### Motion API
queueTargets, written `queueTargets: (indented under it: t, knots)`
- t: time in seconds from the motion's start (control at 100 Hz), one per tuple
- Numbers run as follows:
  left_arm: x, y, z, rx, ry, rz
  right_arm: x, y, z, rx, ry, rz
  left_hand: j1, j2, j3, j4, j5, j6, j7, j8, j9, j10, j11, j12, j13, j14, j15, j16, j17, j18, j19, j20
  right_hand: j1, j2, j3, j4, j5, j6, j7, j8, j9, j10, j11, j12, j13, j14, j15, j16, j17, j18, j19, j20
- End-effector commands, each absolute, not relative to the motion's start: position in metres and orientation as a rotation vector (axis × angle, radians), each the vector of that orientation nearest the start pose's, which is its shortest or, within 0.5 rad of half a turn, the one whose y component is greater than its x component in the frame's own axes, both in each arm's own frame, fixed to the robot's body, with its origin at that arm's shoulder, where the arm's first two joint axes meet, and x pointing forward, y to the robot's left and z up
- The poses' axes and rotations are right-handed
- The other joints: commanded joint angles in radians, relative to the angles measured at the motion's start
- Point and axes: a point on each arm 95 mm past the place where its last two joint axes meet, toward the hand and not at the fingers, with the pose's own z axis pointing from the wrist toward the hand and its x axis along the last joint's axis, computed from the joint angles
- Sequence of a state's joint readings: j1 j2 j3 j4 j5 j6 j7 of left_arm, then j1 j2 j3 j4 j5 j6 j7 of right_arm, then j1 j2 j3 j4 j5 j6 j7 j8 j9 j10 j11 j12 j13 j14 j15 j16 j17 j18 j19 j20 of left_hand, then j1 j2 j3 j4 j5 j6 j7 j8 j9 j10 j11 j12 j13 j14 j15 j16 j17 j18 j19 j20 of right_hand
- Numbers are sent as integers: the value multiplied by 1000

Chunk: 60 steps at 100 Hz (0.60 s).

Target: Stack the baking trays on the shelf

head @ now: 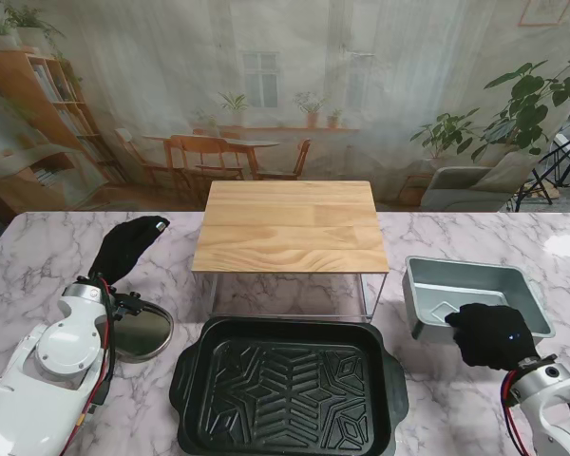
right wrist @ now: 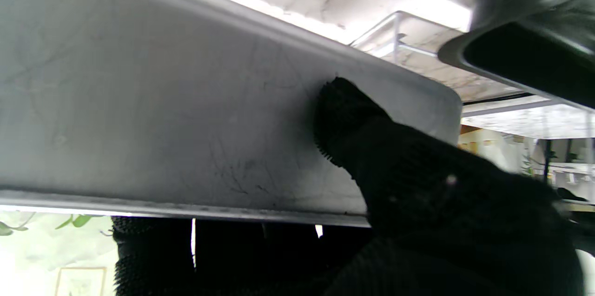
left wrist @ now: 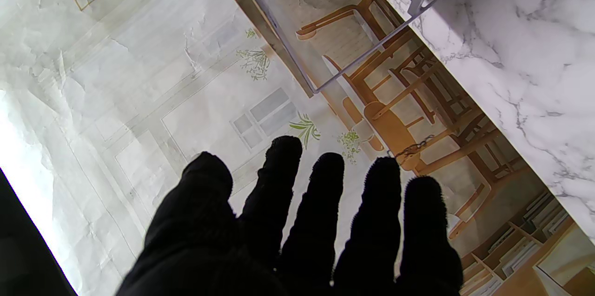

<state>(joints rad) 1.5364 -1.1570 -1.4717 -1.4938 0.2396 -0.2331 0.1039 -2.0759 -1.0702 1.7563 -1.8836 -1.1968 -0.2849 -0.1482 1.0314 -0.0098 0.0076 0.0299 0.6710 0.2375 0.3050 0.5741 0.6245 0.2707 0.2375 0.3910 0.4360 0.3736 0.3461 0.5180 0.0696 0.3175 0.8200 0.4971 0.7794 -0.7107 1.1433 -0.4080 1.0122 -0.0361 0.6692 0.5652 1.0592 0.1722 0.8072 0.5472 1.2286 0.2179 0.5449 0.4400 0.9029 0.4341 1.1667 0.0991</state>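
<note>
A grey metal loaf tray (head: 475, 290) is held up off the marble table at the right of the shelf (head: 290, 226), which has a wooden top on thin metal legs. My right hand (head: 494, 334) grips the tray's near wall (right wrist: 186, 115), with the thumb (right wrist: 344, 119) pressed on the outside and the fingers (right wrist: 153, 259) hooked over the rim. A wide black baking tray (head: 290, 385) with a patterned floor lies in front of the shelf, nearer to me. My left hand (head: 128, 247) hovers at the left, open and holding nothing, its fingers (left wrist: 325, 203) spread.
A round dark pan (head: 141, 332) lies by my left wrist. The black tray's rim (right wrist: 525, 49) is close to the grey tray. The shelf's wire leg (left wrist: 353, 63) stands off to the side of my left hand. A printed backdrop hangs behind the table.
</note>
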Motion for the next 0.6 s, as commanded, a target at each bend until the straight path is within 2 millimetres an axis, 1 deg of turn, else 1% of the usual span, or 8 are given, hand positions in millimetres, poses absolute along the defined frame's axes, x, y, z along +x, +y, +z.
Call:
queueTargets:
  t: [0.0,0.14,0.35,0.59]
  knots:
    - [432,90,-288,-1677,681,-2068,287,-118,-284,960,1494,1352,10,33,-14,-21,17,-25,9,-1,31,-3,17,9,9,-1,24,9,-3,-38,15,-15,158,176,147,132,225,-104,252,93,15,20,33,10,63,33,152,29,64,39,188,60]
    - [432,90,-288,-1673,684,-2068,269,-112,-279,956,1519,1365,11,33,-14,-21,17,-27,9,-1,33,-3,18,9,9,-1,24,9,-3,-38,14,-15,162,176,141,130,221,-99,247,94,13,23,30,10,63,33,151,27,64,38,188,60]
    - [432,90,-289,-1668,688,-2066,243,-107,-279,938,1530,1382,10,34,-14,-21,15,-26,9,-2,32,-2,17,9,10,-1,24,9,-3,-39,14,-16,169,175,134,129,220,-93,243,97,14,26,27,11,62,36,149,24,64,39,187,60]
    - [433,89,-289,-1668,700,-2061,225,-97,-276,918,1540,1415,8,35,-14,-21,15,-23,8,-3,32,-3,18,9,11,-1,24,9,-4,-38,13,-16,172,175,129,128,222,-88,238,100,13,29,24,14,62,38,149,24,63,39,187,60]
